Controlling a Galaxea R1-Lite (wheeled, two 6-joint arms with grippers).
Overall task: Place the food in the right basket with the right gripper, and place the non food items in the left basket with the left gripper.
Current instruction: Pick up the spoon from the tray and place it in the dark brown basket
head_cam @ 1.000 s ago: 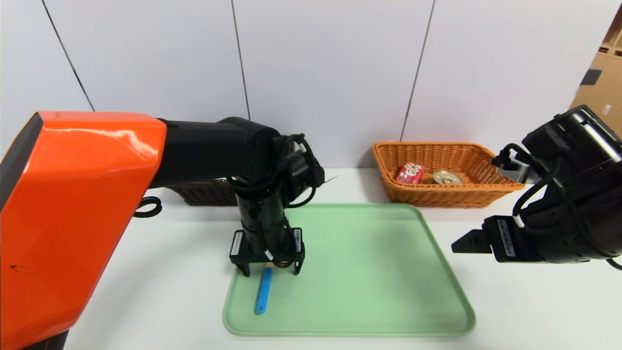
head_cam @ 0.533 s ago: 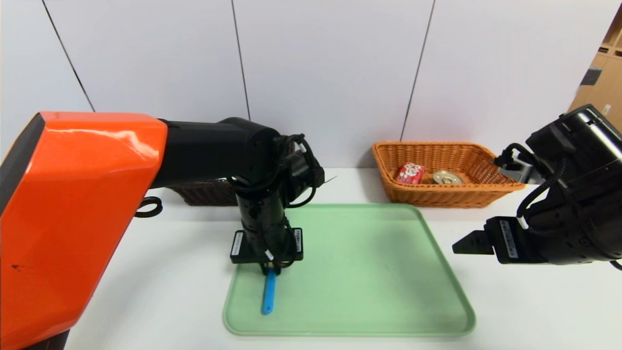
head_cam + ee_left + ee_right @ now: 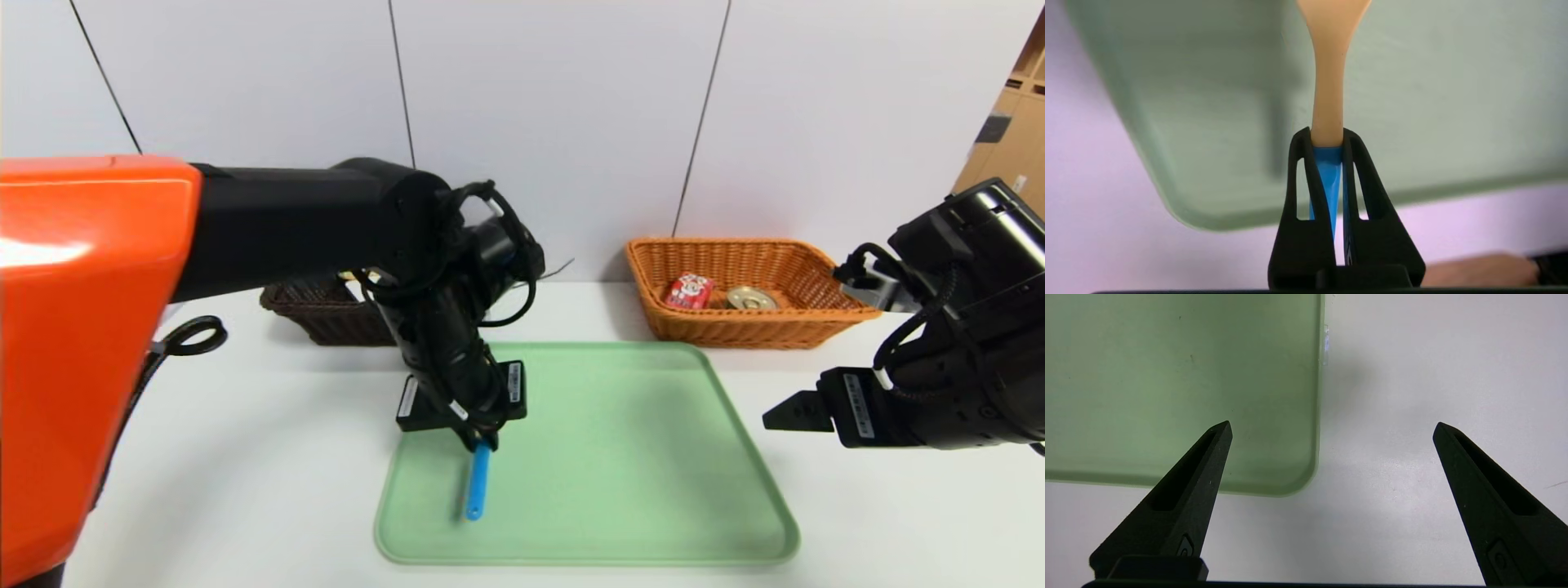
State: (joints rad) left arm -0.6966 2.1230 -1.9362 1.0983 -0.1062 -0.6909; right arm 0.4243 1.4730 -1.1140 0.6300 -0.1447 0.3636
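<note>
My left gripper (image 3: pixel 482 441) is shut on the yellow spoon with a blue handle (image 3: pixel 478 483), over the left part of the green tray (image 3: pixel 653 457). In the left wrist view the fingers (image 3: pixel 1300 163) pinch the spoon (image 3: pixel 1327 81) where yellow meets blue. The handle slants down toward the tray. The dark brown left basket (image 3: pixel 314 318) stands behind the left arm, partly hidden. The orange-tan right basket (image 3: pixel 735 333) holds the red drink carton (image 3: pixel 690 291) and the round tin (image 3: pixel 751 298). My right gripper (image 3: pixel 785 415) hangs open and empty beside the tray's right edge.
In the right wrist view the right gripper (image 3: pixel 1331 428) is over bare white table beside the tray's corner (image 3: pixel 1290 473). A white wall rises behind the baskets. Black cable loops hang from the left arm (image 3: pixel 192 336).
The left gripper has shut on the spoon, risen a little and shifted right with it. The left arm's shell has swung up and leftward. The right arm has hardly moved.
</note>
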